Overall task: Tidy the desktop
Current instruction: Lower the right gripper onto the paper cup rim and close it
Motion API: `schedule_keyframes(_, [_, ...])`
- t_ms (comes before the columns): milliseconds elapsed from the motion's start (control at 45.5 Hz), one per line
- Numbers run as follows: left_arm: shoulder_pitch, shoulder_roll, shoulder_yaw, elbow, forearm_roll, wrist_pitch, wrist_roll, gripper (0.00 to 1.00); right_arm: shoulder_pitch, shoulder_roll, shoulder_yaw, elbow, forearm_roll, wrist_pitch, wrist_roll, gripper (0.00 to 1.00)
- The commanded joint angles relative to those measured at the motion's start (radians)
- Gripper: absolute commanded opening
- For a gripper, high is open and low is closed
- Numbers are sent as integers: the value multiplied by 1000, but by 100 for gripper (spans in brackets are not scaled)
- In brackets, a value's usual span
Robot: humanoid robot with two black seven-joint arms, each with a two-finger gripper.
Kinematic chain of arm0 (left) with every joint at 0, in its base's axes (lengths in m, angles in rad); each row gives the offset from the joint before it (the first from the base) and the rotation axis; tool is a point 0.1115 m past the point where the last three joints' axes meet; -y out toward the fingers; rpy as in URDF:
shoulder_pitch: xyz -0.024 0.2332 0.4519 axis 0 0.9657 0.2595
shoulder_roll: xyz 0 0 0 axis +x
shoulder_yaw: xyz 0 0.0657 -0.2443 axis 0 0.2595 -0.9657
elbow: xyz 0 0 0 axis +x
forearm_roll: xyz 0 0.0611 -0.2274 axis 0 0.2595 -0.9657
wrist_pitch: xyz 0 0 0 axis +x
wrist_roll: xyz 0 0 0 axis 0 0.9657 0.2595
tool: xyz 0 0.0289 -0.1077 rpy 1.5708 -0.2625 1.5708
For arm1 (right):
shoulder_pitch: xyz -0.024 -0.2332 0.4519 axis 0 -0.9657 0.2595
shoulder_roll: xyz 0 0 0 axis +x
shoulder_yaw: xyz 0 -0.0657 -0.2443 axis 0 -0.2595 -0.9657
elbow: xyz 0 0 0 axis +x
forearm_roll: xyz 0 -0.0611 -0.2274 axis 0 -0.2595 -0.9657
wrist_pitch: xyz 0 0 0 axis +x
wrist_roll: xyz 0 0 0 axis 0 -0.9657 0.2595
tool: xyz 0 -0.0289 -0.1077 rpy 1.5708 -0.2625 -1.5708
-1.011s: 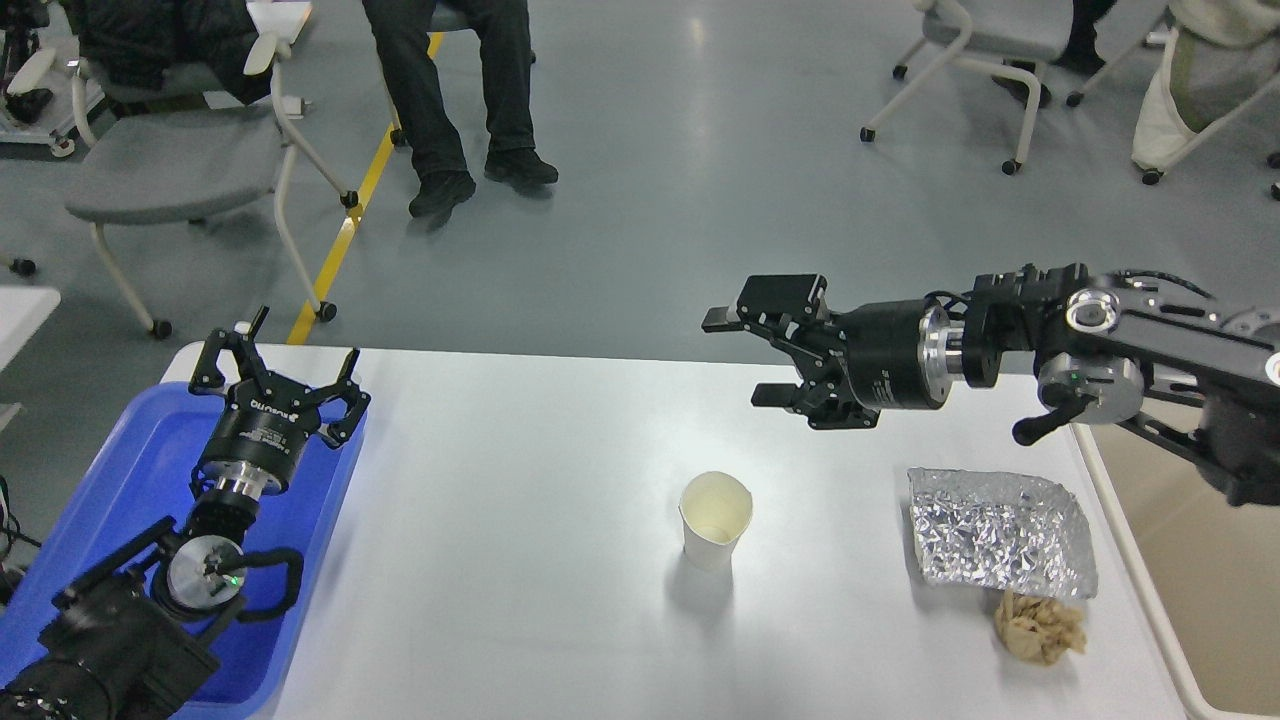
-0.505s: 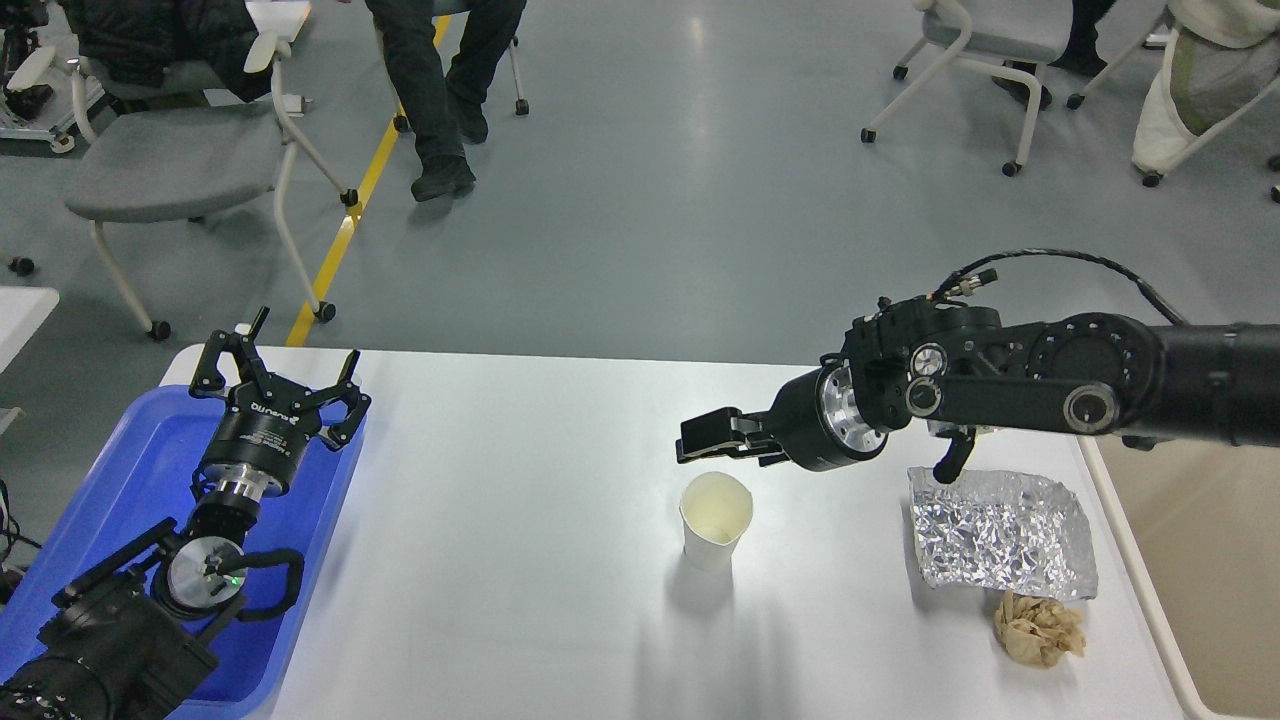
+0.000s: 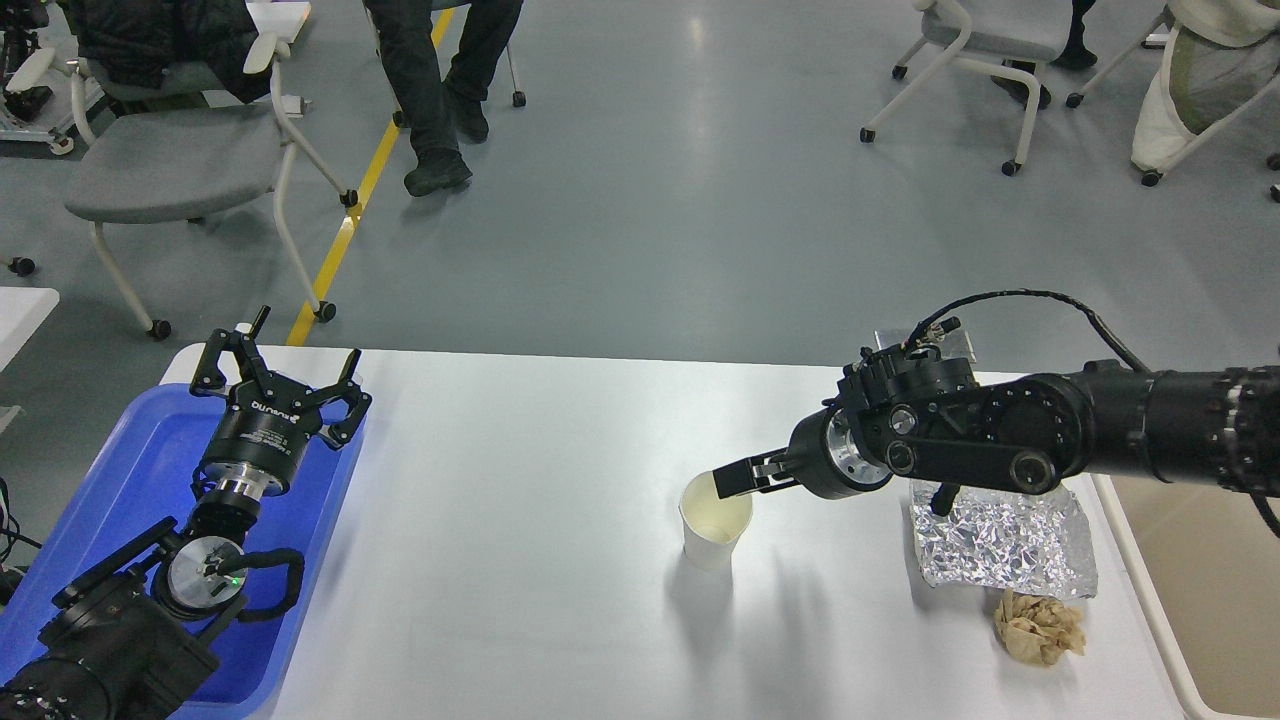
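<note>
Head view: right claw (image 3: 728, 483) at paper cup (image 3: 715, 520) rim, grip unclear; left claw (image 3: 280, 372) spread.

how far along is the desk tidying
Nothing looks put away yet: the cup, foil and crumpled paper all sit on the desktop. In hand: the right claw is at the cup's rim, grip unclear. The left claw hangs open over the blue tray. All three items remain.

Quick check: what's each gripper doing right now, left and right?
Left gripper: open, empty, over the blue tray.
Right gripper: at the paper cup rim; open or shut cannot be told.
</note>
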Motion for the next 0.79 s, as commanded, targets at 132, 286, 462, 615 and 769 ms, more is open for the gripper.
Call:
schedule_keyframes(132, [1,0,0,0,0,0,0,100,-81,19,-1,-69,-16,-6,9,100])
schedule_keyframes(286, [1,1,0,0,0,0,-1,100,-115,31,5,-83,-16,-34,10,100])
schedule_keyframes(462, [1,1,0,0,0,0,0,100,-138,45,6,-92,-10,-60,12,99])
schedule_keyframes(615, [1,-1,0,0,0,0,0,100,-149,57,11,-108,-4,-75,19,96])
schedule_keyframes(769, [1,1,0,0,0,0,0,100,-170,74,23,-129,0,-97,29,92])
